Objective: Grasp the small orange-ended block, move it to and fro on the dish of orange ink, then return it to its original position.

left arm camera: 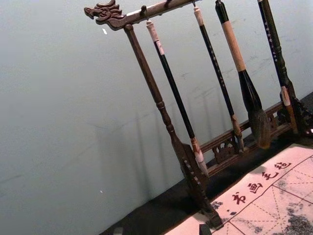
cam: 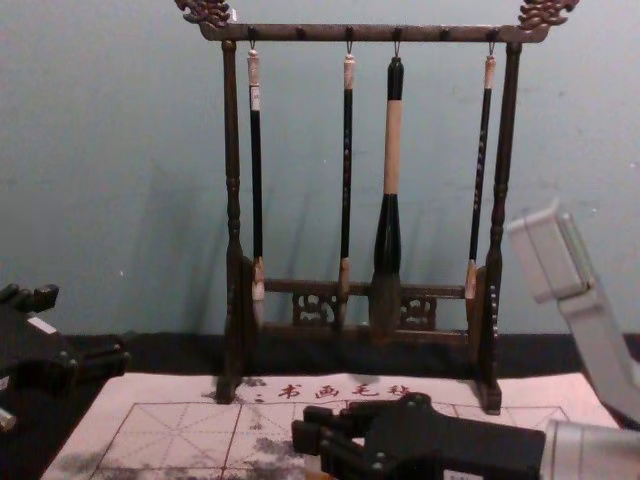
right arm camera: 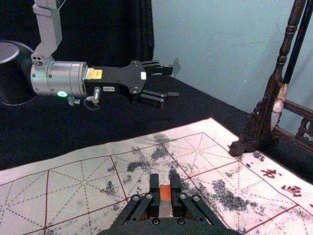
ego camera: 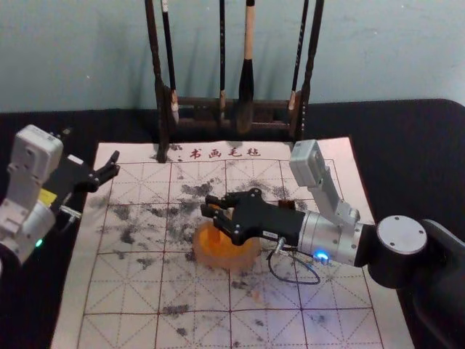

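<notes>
Right hand (ego camera: 211, 206) clamps the block (right arm camera: 165, 192) over the dish (ego camera: 243, 262), left hand (ego camera: 115, 164) gaping near mat's edge (ego camera: 89, 218).

You're looking at a dark brown, carved wooden rack (cam: 370, 33) with a soft sheen, and there's the thick black-and-tan brush (cam: 388, 225), glossy on its black part. Under your matt black right gripper (ego camera: 208, 205), here's a round orange dish (ego camera: 251, 262), translucent and smooth. You've got a pale, red-gridded mat (ego camera: 76, 305), matt like felt, over dull black cloth (ego camera: 418, 156), and a smooth silver metal wrist (ego camera: 328, 237).
</notes>
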Action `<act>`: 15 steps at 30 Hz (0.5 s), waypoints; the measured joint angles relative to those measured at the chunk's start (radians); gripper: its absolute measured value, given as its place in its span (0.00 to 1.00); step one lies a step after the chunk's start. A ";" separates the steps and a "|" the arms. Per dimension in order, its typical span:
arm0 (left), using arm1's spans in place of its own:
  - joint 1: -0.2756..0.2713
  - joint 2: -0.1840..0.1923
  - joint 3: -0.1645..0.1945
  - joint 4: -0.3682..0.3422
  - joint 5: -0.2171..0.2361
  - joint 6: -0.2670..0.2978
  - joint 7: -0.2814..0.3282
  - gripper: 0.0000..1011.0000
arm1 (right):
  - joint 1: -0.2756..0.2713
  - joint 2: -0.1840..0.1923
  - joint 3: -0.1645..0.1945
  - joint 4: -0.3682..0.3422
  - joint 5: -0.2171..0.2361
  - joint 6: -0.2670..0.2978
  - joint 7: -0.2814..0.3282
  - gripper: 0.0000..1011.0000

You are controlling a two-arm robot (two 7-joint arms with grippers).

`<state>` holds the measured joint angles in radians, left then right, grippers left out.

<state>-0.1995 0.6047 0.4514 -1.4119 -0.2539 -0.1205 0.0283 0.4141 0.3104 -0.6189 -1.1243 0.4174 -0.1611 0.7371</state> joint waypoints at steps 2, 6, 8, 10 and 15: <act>0.000 0.000 0.000 0.000 0.000 0.000 0.000 0.99 | 0.004 -0.004 0.000 0.006 -0.001 -0.001 -0.002 0.13; 0.000 0.000 0.000 0.000 0.000 0.000 0.000 0.99 | 0.010 -0.009 0.003 0.016 -0.004 -0.004 -0.005 0.13; 0.000 0.000 0.000 0.000 0.000 0.000 0.000 0.99 | 0.012 -0.010 0.005 0.020 -0.006 -0.005 -0.008 0.13; 0.000 0.000 0.000 0.000 0.000 0.000 0.000 0.99 | 0.013 -0.010 0.007 0.022 -0.007 -0.007 -0.010 0.13; 0.000 0.000 0.000 0.000 0.000 0.000 0.000 0.99 | 0.013 -0.010 0.011 0.022 -0.009 -0.007 -0.014 0.13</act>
<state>-0.1995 0.6047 0.4514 -1.4119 -0.2539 -0.1205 0.0283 0.4274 0.3007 -0.6075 -1.1024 0.4083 -0.1678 0.7236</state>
